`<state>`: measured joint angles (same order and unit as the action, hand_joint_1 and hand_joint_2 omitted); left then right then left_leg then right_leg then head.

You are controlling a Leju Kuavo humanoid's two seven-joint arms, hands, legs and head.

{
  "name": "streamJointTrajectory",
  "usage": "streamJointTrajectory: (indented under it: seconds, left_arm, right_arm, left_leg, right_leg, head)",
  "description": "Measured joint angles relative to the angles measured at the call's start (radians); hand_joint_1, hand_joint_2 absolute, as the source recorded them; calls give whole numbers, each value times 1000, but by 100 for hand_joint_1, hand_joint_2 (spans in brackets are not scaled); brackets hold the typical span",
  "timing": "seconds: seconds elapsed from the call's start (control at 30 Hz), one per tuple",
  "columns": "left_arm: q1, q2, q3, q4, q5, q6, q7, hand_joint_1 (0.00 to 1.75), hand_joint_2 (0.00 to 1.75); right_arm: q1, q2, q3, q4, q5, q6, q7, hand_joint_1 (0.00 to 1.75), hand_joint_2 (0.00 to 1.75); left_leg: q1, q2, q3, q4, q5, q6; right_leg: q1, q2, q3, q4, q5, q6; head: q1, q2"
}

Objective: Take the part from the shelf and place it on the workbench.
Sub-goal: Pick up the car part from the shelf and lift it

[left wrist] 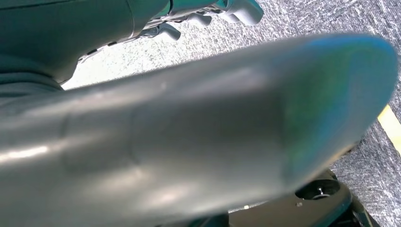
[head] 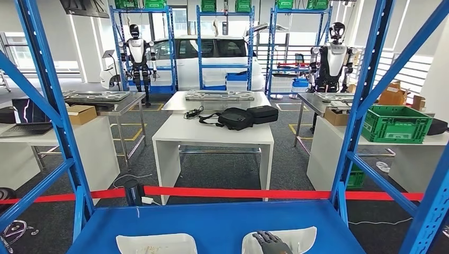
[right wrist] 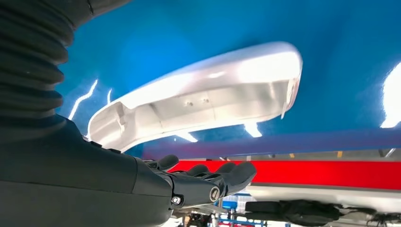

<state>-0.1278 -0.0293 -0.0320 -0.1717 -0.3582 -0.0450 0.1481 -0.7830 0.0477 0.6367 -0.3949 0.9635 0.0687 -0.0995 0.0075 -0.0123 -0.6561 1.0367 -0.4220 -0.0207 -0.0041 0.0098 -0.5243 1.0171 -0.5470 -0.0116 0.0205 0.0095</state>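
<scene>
Two white parts lie side by side on the blue shelf (head: 212, 222) at the near edge of the head view: one to the left (head: 156, 243), the other to the right (head: 296, 237). The right hand (head: 271, 242) sits over the right part, dark fingers (head: 263, 236) laid on or just above its white surface; whether they touch it cannot be told. From the right wrist view the same part (right wrist: 203, 97) appears as a pale, hollow moulded shell against the blue board, with the hand (right wrist: 208, 182) near it, fingers (right wrist: 236, 175) stretched out and slightly apart, gripping nothing. The left wrist view gives a blurred grey close-up of the left hand (left wrist: 189, 142) above grey carpet (left wrist: 331, 19); whether its fingers are spread or closed cannot be told. Blue uprights (head: 53, 106) frame the shelf on both sides. Beyond it, red tape (head: 238, 193) crosses the hall in front of a white workbench (head: 212, 132) bearing black bags (head: 241, 116). A green crate (head: 394, 124) stands on a table to the right, a laptop (head: 26, 117) on one to the left. Farther back, two humanoid robots (head: 138, 53) flank a white car (head: 212, 58) among more blue racks.
</scene>
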Motion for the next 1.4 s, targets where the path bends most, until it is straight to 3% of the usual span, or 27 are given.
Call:
streamJointTrajectory:
  seconds: [0.1, 0.13, 0.23, 0.27, 0.47, 0.97, 1.1, 1.4]
  left_arm:
    - [0, 0, 0, 0, -2, 0, 0, 0, 0]
    - [0, 0, 0, 0, -3, 0, 0, 0, 0]
    - [0, 0, 0, 0, -6, 0, -2, 0, 0]
    - [0, 0, 1, 0, -7, 0, -3, 0, 0]
    - [0, -1, 5, 0, -16, -1, -15, 0, 0]
    - [4, -4, 24, 0, -13, -18, -35, 0, 0]
    - [5, -4, 27, 0, -13, -18, -38, 0, 175]
    - [5, -4, 33, 0, -10, -5, -19, 0, 175]
  right_arm:
    - [9, 3, 8, 2, -2, 11, 8, 0, 175]
    - [12, 3, 11, 4, -1, 16, 16, 33, 175]
    - [19, 3, 27, 10, 10, 29, 58, 164, 175]
    - [22, 3, 32, 12, 14, 29, 76, 175, 175]
    - [42, -8, 51, 28, 25, -4, 138, 175, 175]
    - [27, -22, 66, 35, 33, -34, 151, 175, 175]
    - [26, -22, 72, 35, 33, -31, 151, 175, 175]
    - [22, -22, 73, 35, 27, -32, 150, 175, 175]
  left_leg:
    - [0, 0, 1, 0, 1, 1]
    - [0, 0, 1, 0, 1, 1]
    - [1, 0, 2, 0, 1, 1]
    - [2, 0, 2, 0, 1, 1]
    - [2, 1, 3, 0, 1, 0]
    - [2, 0, 9, 0, 1, 1]
    - [2, 0, 10, 0, 1, 1]
    - [2, 0, 10, 0, 1, 1]
  right_leg:
    - [0, 0, 1, 0, 0, 2]
    - [0, 0, 1, 0, 0, 3]
    - [0, 0, 2, 0, 0, 3]
    - [0, 0, 2, 0, 0, 3]
    - [0, 0, 2, 1, 0, 3]
    - [2, 0, 9, 0, -1, 3]
    - [2, 0, 10, 0, -1, 4]
    - [2, 0, 10, 0, -1, 4]
  head:
    - [0, 0]
    - [0, 0]
    - [0, 0]
    - [0, 0]
    - [0, 0]
    - [0, 0]
    - [0, 0]
    - [0, 0]
